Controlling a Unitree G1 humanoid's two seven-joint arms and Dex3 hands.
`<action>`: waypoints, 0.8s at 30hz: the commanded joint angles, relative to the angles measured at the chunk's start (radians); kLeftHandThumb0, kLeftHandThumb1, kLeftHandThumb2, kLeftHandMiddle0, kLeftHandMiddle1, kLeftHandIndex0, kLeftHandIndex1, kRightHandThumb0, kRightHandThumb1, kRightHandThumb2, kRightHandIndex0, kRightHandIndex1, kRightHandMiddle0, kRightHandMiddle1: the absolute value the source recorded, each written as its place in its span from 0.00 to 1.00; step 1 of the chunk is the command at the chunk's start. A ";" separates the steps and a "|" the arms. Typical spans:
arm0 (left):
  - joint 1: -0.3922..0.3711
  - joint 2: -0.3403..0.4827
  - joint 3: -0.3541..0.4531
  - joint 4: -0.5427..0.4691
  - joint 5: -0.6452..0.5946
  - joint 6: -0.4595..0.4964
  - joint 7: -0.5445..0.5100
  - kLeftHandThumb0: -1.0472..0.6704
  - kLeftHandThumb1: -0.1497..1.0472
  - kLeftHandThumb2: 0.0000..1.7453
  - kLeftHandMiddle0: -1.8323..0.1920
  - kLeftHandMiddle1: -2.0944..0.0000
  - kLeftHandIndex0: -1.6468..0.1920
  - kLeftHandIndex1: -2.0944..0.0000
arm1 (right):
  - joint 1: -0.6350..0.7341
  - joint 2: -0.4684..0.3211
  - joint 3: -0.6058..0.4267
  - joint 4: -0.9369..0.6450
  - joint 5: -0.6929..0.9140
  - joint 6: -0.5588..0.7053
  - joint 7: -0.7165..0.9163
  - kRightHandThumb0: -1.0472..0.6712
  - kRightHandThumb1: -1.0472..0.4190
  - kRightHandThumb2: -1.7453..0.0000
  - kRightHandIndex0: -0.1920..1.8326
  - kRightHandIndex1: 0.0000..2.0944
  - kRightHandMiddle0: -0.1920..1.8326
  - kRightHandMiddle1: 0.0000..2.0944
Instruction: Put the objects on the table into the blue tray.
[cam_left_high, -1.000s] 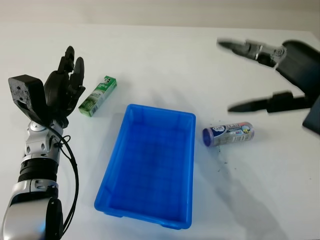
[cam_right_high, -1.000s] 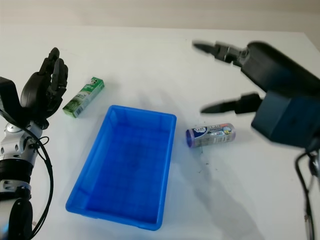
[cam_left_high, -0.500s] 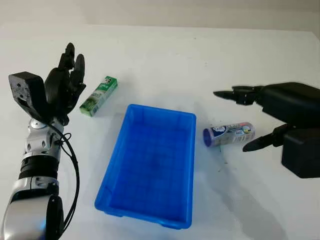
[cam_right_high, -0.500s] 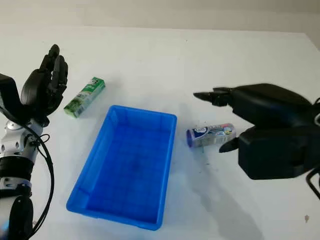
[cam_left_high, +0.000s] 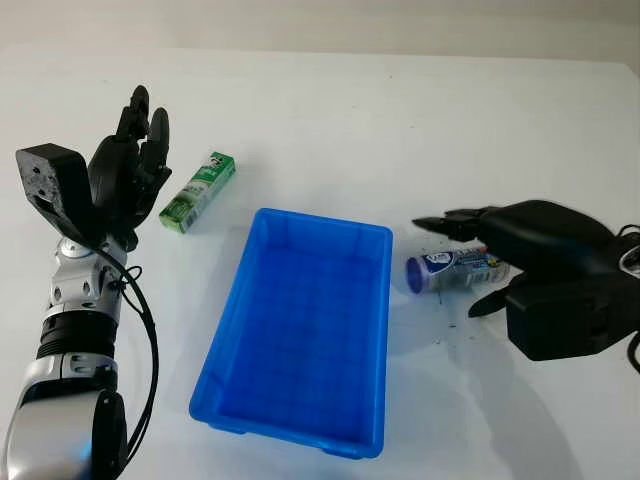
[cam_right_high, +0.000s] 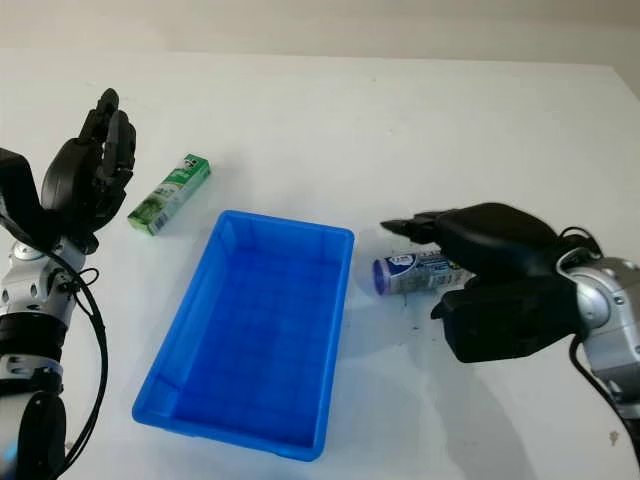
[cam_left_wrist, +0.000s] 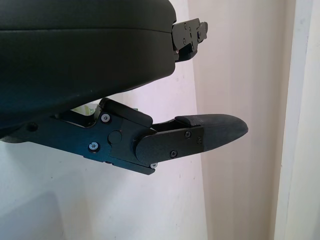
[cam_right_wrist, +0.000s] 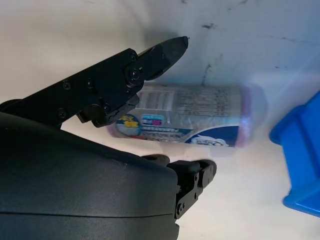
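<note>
The blue tray (cam_left_high: 215, 350) sits empty in the middle of the white table. A purple-capped cylindrical container (cam_left_high: 445, 271) lies on its side just right of the tray. My right hand (cam_right_high: 411, 269) is down over it, open, with one finger (cam_right_wrist: 125, 80) on the far side and the thumb on the near side of the container (cam_right_wrist: 190, 117); I cannot tell whether they touch it. A green box (cam_left_high: 197, 191) lies left of the tray's far corner. My left hand (cam_left_high: 135, 150) is held up, open, just left of the green box.
The tray's corner (cam_right_wrist: 305, 160) is close to the container's capped end. Small dark specks mark the table around the container. Open table lies behind the tray and to the right front.
My right hand came down and toward me from high at the far right and now straddles the container. The left hand, green box and tray have stayed put.
</note>
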 joint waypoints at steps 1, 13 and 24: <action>-0.011 0.013 -0.002 -0.018 0.005 0.001 0.000 0.17 1.00 0.32 1.00 0.98 0.99 0.97 | 0.018 0.025 0.000 0.039 -0.019 -0.078 -0.081 0.42 0.17 0.97 0.20 0.45 0.23 0.38; -0.012 0.014 -0.005 -0.020 0.011 0.004 0.004 0.17 1.00 0.33 1.00 0.97 0.99 0.97 | -0.019 0.061 -0.001 0.166 -0.153 -0.266 -0.355 0.41 0.00 0.91 0.27 1.00 0.13 1.00; -0.024 0.004 -0.007 0.002 0.010 -0.001 0.010 0.17 1.00 0.32 1.00 0.97 0.99 0.98 | -0.267 0.138 0.039 0.450 -0.208 -0.244 -0.491 0.41 0.00 0.94 0.39 1.00 0.28 1.00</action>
